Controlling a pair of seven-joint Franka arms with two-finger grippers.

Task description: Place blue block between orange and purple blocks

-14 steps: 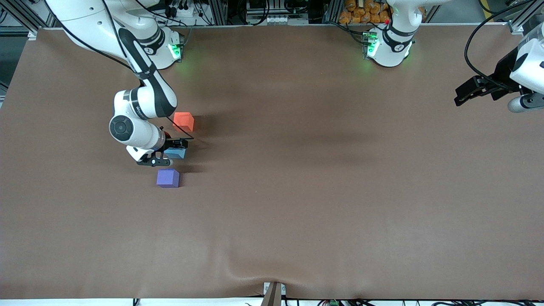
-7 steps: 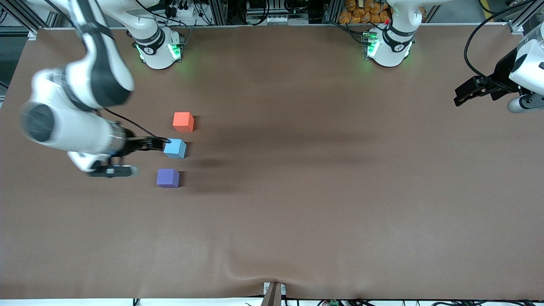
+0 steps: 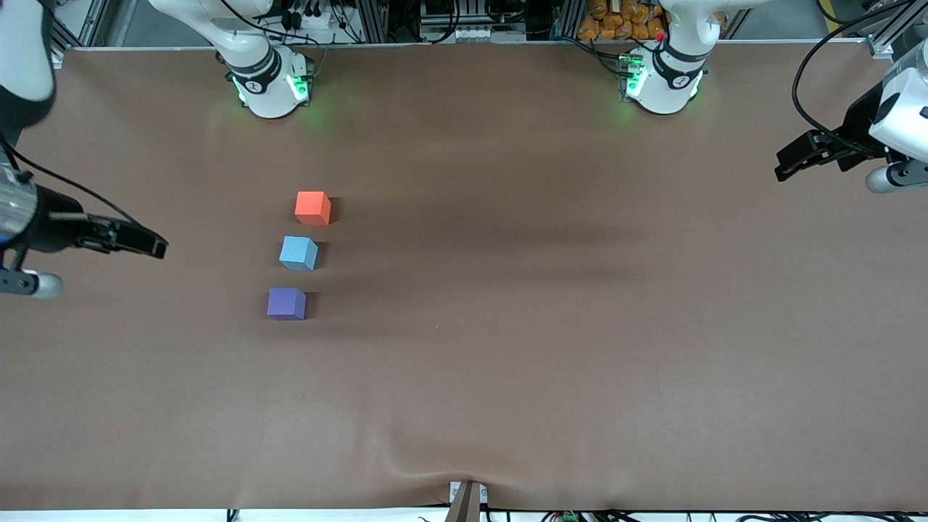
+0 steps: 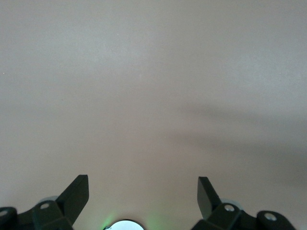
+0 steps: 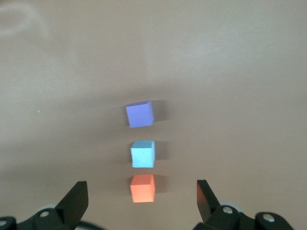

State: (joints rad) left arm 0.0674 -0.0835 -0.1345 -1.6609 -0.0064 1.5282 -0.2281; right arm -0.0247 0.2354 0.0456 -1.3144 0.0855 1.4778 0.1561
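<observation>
The orange block (image 3: pixel 313 208), the blue block (image 3: pixel 299 253) and the purple block (image 3: pixel 286 304) stand in a row on the brown table, with small gaps between them. The blue block is in the middle. The orange block is farthest from the front camera and the purple block nearest. The right wrist view shows the purple (image 5: pixel 140 114), blue (image 5: pixel 143 154) and orange (image 5: pixel 142 188) blocks. My right gripper (image 3: pixel 148 245) is open and empty, up over the table's right-arm end and well apart from the blocks. My left gripper (image 3: pixel 786 165) is open and empty and waits over the left-arm end, with bare table and a bit of an arm base in its wrist view (image 4: pixel 143 189).
The two arm bases (image 3: pixel 270 80) (image 3: pixel 661 76) stand along the table's edge farthest from the front camera. A bracket (image 3: pixel 467 500) sits at the table's near edge. A wrinkle in the cover lies just above it.
My right gripper has let go of the blue block and pulled away toward the right arm's end of the table. The blue block stays between the other two. The left arm has not moved.
</observation>
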